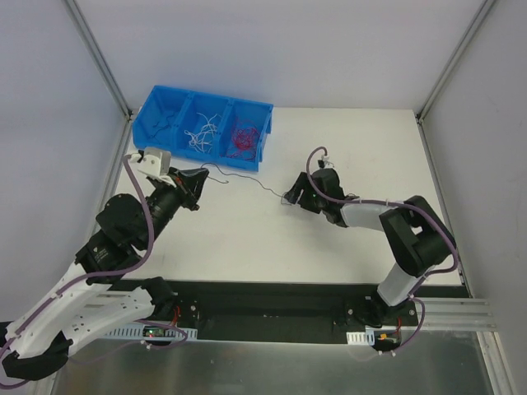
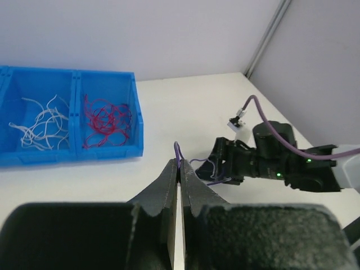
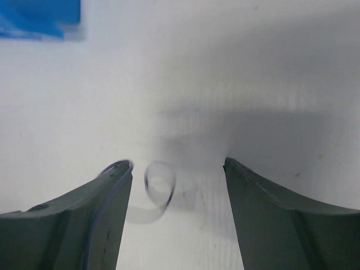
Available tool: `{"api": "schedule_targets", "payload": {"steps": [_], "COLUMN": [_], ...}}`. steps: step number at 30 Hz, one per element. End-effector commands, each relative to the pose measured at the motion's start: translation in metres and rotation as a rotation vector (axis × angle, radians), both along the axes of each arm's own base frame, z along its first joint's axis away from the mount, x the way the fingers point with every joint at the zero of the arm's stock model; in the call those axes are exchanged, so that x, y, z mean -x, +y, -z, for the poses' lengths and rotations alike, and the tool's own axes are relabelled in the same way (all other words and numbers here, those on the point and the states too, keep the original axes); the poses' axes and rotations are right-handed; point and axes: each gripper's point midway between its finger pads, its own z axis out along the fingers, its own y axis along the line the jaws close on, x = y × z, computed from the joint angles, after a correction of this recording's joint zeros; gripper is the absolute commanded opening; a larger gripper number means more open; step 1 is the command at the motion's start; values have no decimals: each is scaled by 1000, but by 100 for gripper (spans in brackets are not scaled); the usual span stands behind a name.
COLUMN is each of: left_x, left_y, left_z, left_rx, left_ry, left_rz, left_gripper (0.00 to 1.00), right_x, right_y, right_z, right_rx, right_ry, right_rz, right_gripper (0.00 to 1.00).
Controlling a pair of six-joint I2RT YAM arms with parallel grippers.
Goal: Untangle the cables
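At the bottom centre of the left wrist view, the left end effector [image 2: 179,164] is clamping shut on one end of a thin, curly dark purple wire [image 2: 176,149]. Mid-frame in the top view, the right end effector [image 1: 292,197] is standing wide open, gripping nothing, the wire's other loop lying between its fingers [image 3: 270,214] on the white counter [image 1: 346,148]. The left arm should probably be lifting slowly, to avoid snagging the curl, toward the blue plastic three-compartment bin [image 1: 146,115] at upper left.
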Motion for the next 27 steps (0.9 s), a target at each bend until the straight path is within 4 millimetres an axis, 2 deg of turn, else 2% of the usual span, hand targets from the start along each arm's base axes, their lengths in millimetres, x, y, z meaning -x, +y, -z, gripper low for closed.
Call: {"api": "schedule_targets", "payload": {"steps": [1,4,7,10,11,13,16,18,21,25,27], "left_x": [-13,-16,-20,-23,-25,-28,-23,-17,-14,-12,-13], "left_y": [6,6,4,-4,-5,-9,-19,-24,-13,17,21], "left_z": [33,50,68,86,89,95,90,89,105,134,142], "left_rx": [-58,-70,-87,-113,-120,-140,-147,-155,-167,-167,-174], "left_ry": [91,128,170,218,231,254,245,230,243,314,329], "left_rz": [-91,-115,-131,-119,-125,-132,-61,-10,-35,-178,-203], "left_gripper": [0,0,0,0,0,0,0,0,0,0,0], "right_x": [33,48,62,83,89,89,67,59,62,63,61], "right_y": [32,41,52,70,75,81,66,62,70,63,56], "right_z": [-24,-44,-73,-103,-106,-95,-62,-52,-65,-73,-73], "right_rx": [-98,-118,-182,-270,-284,-268,-148,-137,-256,-303,-290], "right_ry": [-122,-229,-364,-493,-500,-453,-326,-265,-288,-328,-337], "right_rz": [-248,-321,-416,-556,-597,-612,-463,-426,-462,-457,-431], "right_gripper": [72,73,75,78,79,79,80,80,80,80,80]}}
